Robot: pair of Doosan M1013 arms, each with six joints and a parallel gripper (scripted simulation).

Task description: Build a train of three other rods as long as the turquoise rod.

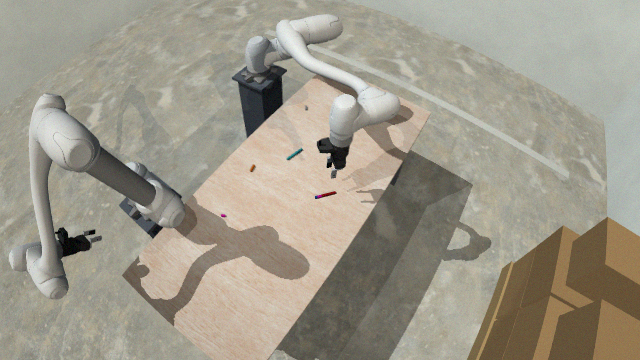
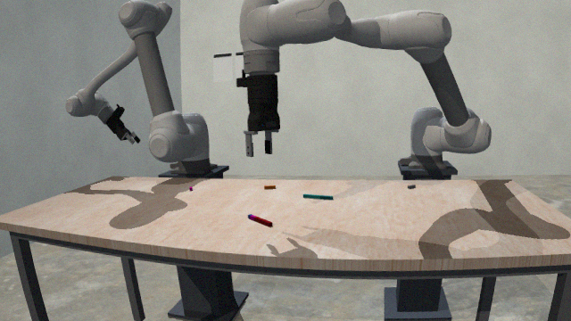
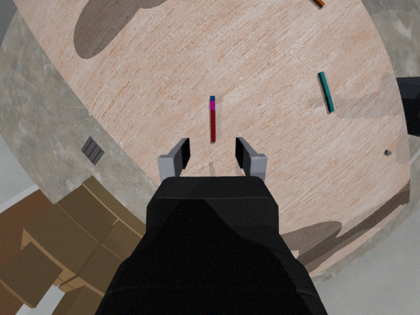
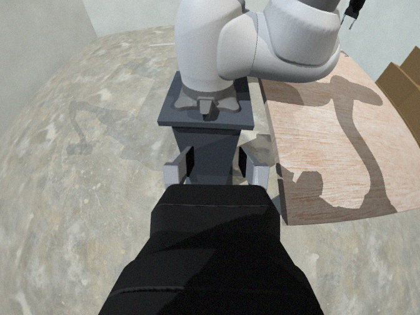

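Pale, plain walls (image 2: 375, 98) (image 4: 40, 30) rise behind a wooden desk (image 1: 280, 220) (image 2: 178, 241) (image 3: 152, 67) (image 4: 342, 142) with dark metal legs. The floor (image 1: 175, 75) (image 2: 339, 299) (image 3: 40, 67) (image 4: 67, 203) is mottled grey-beige, crossed by a pale stripe (image 1: 450, 115) in the top view. Brown boxes (image 1: 540, 280) (image 3: 74, 237) (image 4: 400, 77) stand beyond the desk, and light casts shadows across wood and floor.
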